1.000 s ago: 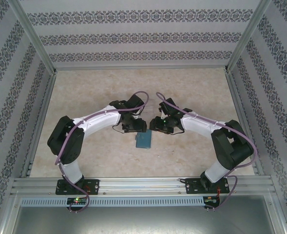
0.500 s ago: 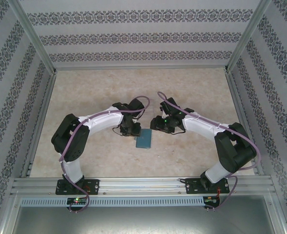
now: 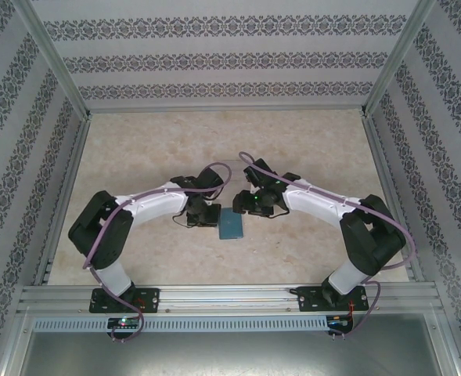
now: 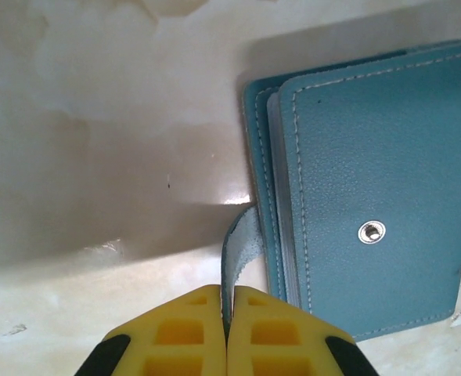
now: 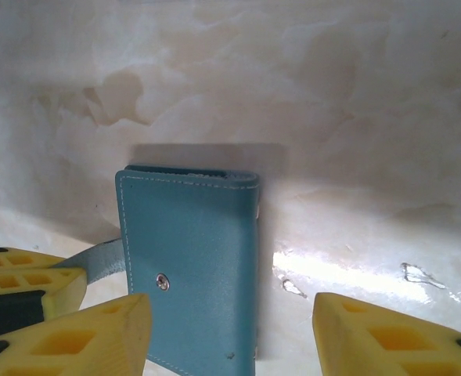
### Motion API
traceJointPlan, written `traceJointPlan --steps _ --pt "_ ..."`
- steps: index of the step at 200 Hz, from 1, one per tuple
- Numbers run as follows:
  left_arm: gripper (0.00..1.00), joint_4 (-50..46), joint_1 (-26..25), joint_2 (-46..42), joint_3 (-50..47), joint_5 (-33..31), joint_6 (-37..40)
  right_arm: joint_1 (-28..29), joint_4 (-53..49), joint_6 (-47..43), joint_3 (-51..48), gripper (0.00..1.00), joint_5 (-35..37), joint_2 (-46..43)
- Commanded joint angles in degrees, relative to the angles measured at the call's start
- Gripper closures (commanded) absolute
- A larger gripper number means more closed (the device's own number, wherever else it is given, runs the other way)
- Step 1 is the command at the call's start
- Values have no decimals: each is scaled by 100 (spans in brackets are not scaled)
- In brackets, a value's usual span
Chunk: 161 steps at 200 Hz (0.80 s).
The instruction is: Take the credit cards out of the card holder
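1. The card holder [image 3: 232,225] lies flat and closed on the table [image 3: 152,149]; it sits about midway between left and right, nearer the arms' bases than the back wall.
2. The left gripper [image 4: 227,296] is closed; its yellow fingers [image 4: 185,325] are pressed together on the grey tab [image 4: 238,239] that sticks out from the holder's left edge; the tab curls up off the table towards the fingers.
3. In the left wrist view the top cover sits a little inside the bottom cover along the tab side; pale layered edges [image 4: 277,180] show between the two, and I cannot tell whether they are cards or sleeves; a metal snap [image 4: 371,232] sits on the top cover.
4. The right gripper [image 5: 228,317] is open, with one finger on each side of the holder; the finger away from the tab [image 5: 387,337] stands apart from the holder's edge, with bare table between; the other finger [image 5: 89,333] overlaps the holder's near corner in that view, and I cannot tell whether it touches.
5. The two grippers sit close together over the holder; the far half of the table and the strips outside each arm are open surface; a metal frame rail [image 3: 62,196] runs along the table's side edge, with patterned walls [image 3: 214,59] behind it.
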Motion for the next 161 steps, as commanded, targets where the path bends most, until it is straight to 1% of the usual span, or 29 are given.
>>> traceJointPlan --steps 1,43,80,113,140,161 --pt "100 755 194 -303 -457 325 -337 185 -493 -82 328 37 427 259" --pt "100 1901 535 -686 -1348 743 -521 459 -875 -279 922 25 635 723" --pt "100 2307 631 -606 -1575 1075 -392 588 -1191 -353 1556 15 761 1205" --pt "100 2614 660 -646 -1778 1202 -428 612 -1491 -222 2056 13 877 1665" --pt "100 2737 680 -712 -1913 1264 -457 627 -1518 -13 2245 10 911 1888" --pt "100 2755 687 -734 -1957 1313 -443 629 -1687 189 2423 9 1096 2057"
